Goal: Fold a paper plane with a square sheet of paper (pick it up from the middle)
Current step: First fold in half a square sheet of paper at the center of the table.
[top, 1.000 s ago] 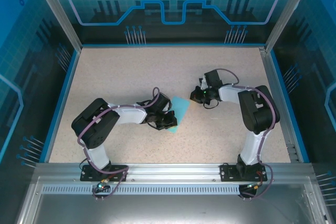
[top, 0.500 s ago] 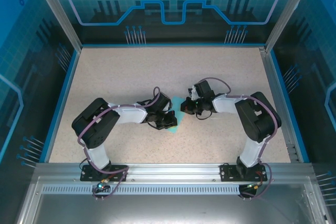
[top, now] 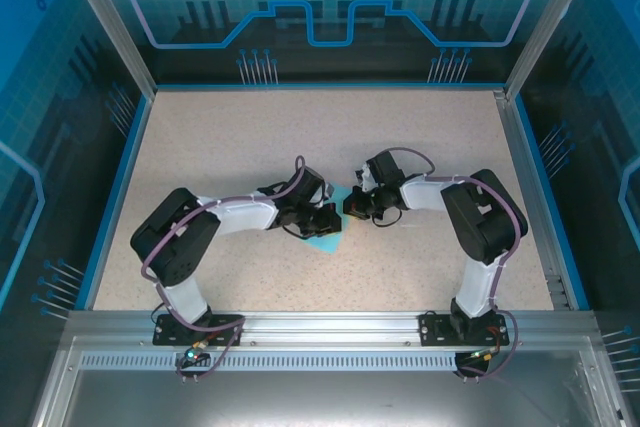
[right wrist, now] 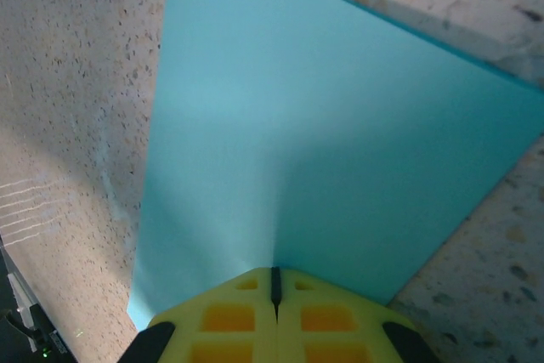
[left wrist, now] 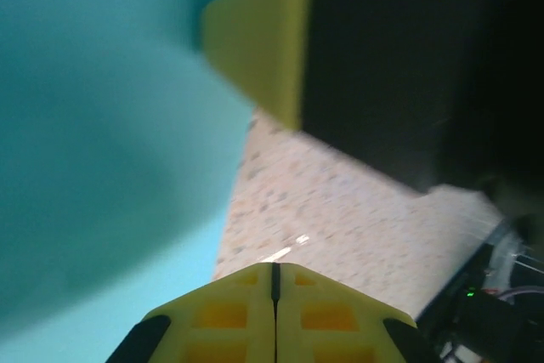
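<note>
- Found near the middle of the desk (top: 230,137): the square sheet of paper (top: 326,240), light blue, lying between the two tools.
- Mostly hidden from above, with a blue corner poking out toward the near edge of the desk and some blue showing between the tools.
- Seen from the right wrist as a wide blue piece (right wrist: 323,125) with sharp straight edges, lying flat on the speckled top.
- Hard to tell if the soft line up its middle is a fold or just a shadow.
- Right on the paper: the left tool (top: 328,219), with its yellow tips (left wrist: 274,291) closed tight together and the blurry blue paper (left wrist: 85,125) just beside them.
- Can't tell if any paper is pinched in there.
- Across from it, nearly touching: the right tool (top: 352,205), closed too (right wrist: 274,291), tips at the paper's edge and seeming to press down on it.
- No paper plane yet: no pointy nose, no wings, no slim dart shape.
- Probably early in the job, with most of the folding not yet done.
</note>
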Controlling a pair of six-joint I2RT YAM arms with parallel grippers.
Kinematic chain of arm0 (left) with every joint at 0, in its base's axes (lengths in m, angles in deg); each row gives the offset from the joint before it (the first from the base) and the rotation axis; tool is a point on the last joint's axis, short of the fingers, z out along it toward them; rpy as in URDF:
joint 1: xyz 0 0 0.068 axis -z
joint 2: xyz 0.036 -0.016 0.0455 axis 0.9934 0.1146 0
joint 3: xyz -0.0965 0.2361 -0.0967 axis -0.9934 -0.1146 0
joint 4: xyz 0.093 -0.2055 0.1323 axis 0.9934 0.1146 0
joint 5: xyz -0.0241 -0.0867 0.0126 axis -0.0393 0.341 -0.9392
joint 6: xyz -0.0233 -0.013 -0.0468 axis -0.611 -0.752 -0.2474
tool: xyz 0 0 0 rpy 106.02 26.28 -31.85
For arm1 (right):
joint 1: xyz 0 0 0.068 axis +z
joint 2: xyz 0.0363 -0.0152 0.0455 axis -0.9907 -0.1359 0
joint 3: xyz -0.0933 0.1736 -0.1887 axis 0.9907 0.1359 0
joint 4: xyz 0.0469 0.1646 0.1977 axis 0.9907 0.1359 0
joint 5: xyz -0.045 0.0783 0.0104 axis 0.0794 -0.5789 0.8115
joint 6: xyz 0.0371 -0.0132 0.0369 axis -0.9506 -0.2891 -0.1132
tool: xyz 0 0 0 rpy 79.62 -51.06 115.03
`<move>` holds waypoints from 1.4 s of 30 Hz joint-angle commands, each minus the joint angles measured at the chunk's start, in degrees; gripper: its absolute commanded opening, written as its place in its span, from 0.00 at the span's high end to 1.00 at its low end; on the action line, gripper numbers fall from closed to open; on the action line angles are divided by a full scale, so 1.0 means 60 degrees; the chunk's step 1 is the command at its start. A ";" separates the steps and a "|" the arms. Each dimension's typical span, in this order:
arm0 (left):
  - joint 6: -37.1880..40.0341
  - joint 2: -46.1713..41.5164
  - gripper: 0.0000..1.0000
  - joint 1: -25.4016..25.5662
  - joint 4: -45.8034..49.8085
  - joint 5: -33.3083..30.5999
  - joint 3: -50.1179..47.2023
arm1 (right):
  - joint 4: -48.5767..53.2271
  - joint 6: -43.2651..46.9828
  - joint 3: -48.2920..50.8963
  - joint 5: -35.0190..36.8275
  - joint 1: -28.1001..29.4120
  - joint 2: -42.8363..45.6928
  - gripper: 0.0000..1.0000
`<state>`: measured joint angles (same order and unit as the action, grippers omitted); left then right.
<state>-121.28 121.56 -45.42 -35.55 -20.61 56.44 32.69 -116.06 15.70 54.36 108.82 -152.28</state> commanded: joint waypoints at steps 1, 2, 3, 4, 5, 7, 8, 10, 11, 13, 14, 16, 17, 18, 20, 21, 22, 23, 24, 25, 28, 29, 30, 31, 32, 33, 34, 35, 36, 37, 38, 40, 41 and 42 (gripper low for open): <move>0.0465 0.0273 0.93 -0.0129 -0.0454 0.0567 0.0537 | 0.0673 0.0276 0.0012 0.0377 -0.0066 -0.0572 1.00; 0.0508 0.0382 0.93 -0.0141 -0.0441 0.0533 0.0583 | 0.0659 0.0261 0.0011 0.0335 -0.0087 -0.0616 1.00; 0.0558 0.0502 0.93 -0.0150 -0.0406 0.0490 0.0629 | 0.0642 0.0257 0.0008 0.0296 -0.0099 -0.0657 1.00; 0.0590 0.0643 0.93 -0.0173 -0.0386 0.0496 0.0654 | 0.0613 0.0254 0.0008 0.0274 -0.0116 -0.0681 1.00; 0.0602 0.0737 0.93 -0.0192 -0.0395 0.0513 0.0646 | 0.0624 0.0254 -0.0001 0.0286 -0.0125 -0.0696 1.00; 0.0601 0.0922 0.94 -0.0181 -0.0479 0.0575 0.0609 | 0.0613 0.0251 -0.0004 0.0241 -0.0146 -0.0755 1.00; 0.0607 0.0981 0.94 -0.0186 -0.0511 0.0584 0.0589 | 0.0599 0.0247 -0.0001 0.0230 -0.0168 -0.0769 1.00; 0.0671 0.1080 0.95 -0.0183 -0.0451 0.0491 0.0561 | 0.0612 0.0247 -0.0008 0.0226 -0.0176 -0.0815 1.00; 0.0694 0.1111 0.95 -0.0189 -0.0441 0.0471 0.0565 | 0.0605 0.0247 -0.0016 0.0219 -0.0184 -0.0839 1.00; 0.0716 0.1220 0.95 -0.0189 -0.0442 0.0414 0.0515 | 0.0612 0.0259 -0.0033 0.0215 -0.0191 -0.0893 1.00; 0.0730 0.1261 0.95 -0.0180 -0.0403 0.0382 0.0501 | 0.0620 0.0247 -0.0037 0.0233 -0.0204 -0.0905 1.00; 0.0826 0.1337 0.95 -0.0194 -0.0290 0.0305 0.0458 | 0.0636 0.0258 -0.0073 0.0225 -0.0204 -0.0948 1.00; 0.0867 0.1360 0.95 -0.0183 -0.0232 0.0258 0.0407 | 0.0667 0.0252 -0.0076 0.0251 -0.0205 -0.0957 1.00; 0.0917 0.1382 0.95 -0.0179 -0.0157 0.0232 0.0370 | 0.0685 0.0261 -0.0090 0.0289 -0.0220 -0.0969 1.00; 0.0951 0.1427 0.95 -0.0190 -0.0094 0.0237 0.0271 | 0.0728 0.0276 -0.0103 0.0311 -0.0233 -0.0989 1.00; 0.0957 0.1427 0.95 -0.0182 -0.0114 0.0249 0.0184 | 0.0757 0.0284 -0.0107 0.0342 -0.0220 -0.1013 1.00; 0.0950 0.1427 0.96 -0.0183 -0.0115 0.0270 0.0103 | 0.0796 0.0282 -0.0106 0.0378 -0.0234 -0.1018 1.00; 0.0932 0.1416 0.96 -0.0181 -0.0115 0.0284 0.0037 | 0.0810 0.0291 -0.0105 0.0407 -0.0235 -0.1027 1.00; 0.0932 0.1398 0.96 -0.0170 -0.0106 0.0316 -0.0032 | 0.0857 0.0283 -0.0110 0.0452 -0.0235 -0.1048 1.00; 0.0930 0.1365 0.96 -0.0159 -0.0078 0.0337 -0.0109 | 0.0874 0.0276 -0.0131 0.0464 -0.0241 -0.1064 1.00; 0.0930 0.1149 0.96 -0.0092 0.0159 0.0340 -0.0282 | 0.0948 0.0277 -0.0149 0.0518 -0.0263 -0.1085 1.00; 0.0904 0.1029 0.96 -0.0040 0.0186 0.0314 -0.0389 | 0.0984 0.0290 -0.0148 0.0543 -0.0263 -0.1075 1.00; 0.0914 0.0909 0.96 0.0025 0.0241 0.0301 -0.0496 | 0.0993 0.0301 -0.0146 0.0589 -0.0275 -0.1063 1.00; 0.0933 0.0814 0.96 0.0071 0.0299 0.0311 -0.0573 | 0.1007 0.0291 -0.0124 0.0592 -0.0286 -0.1070 1.00; 0.0930 0.0731 0.96 0.0129 0.0337 0.0297 -0.0674 | 0.0994 0.0306 -0.0136 0.0592 -0.0294 -0.1079 1.00; 0.0931 0.0648 0.96 0.0180 0.0350 0.0295 -0.0815 | 0.0980 0.0306 -0.0122 0.0604 -0.0302 -0.1078 1.00; 0.0933 0.0594 0.96 0.0207 0.0356 0.0296 -0.0932 | 0.0971 0.0313 -0.0122 0.0607 -0.0308 -0.1085 1.00; 0.0930 0.0548 0.96 0.0254 0.0353 0.0301 -0.1057 | 0.0964 0.0331 -0.0122 0.0606 -0.0308 -0.1077 1.00; 0.0913 0.0494 0.96 0.0286 0.0359 0.0338 -0.1174 | 0.0978 0.0342 -0.0100 0.0607 -0.0308 -0.1098 1.00; 0.0915 0.0454 0.97 0.0318 0.0324 0.0377 -0.1265 | 0.0979 0.0356 -0.0103 0.0625 -0.0306 -0.1100 1.00; 0.0912 0.0389 0.97 0.0361 0.0314 0.0408 -0.1364 | 0.0990 0.0375 -0.0105 0.0632 -0.0308 -0.1099 1.00; 0.0915 0.0285 0.97 0.0444 0.0339 0.0385 -0.1524 | 0.1008 0.0404 -0.0099 0.0638 -0.0310 -0.1111 1.00; 0.0911 0.0239 0.97 0.0486 0.0430 0.0328 -0.1578 | 0.1024 0.0408 -0.0104 0.0657 -0.0312 -0.1107 1.00; 0.0891 0.0217 0.97 0.0490 0.0480 0.0294 -0.1631 | 0.1014 0.0422 -0.0107 0.0661 -0.0309 -0.1114 1.00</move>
<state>-117.10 123.18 -44.07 -40.16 -19.02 49.62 33.20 -115.07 13.75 50.84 107.73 -154.73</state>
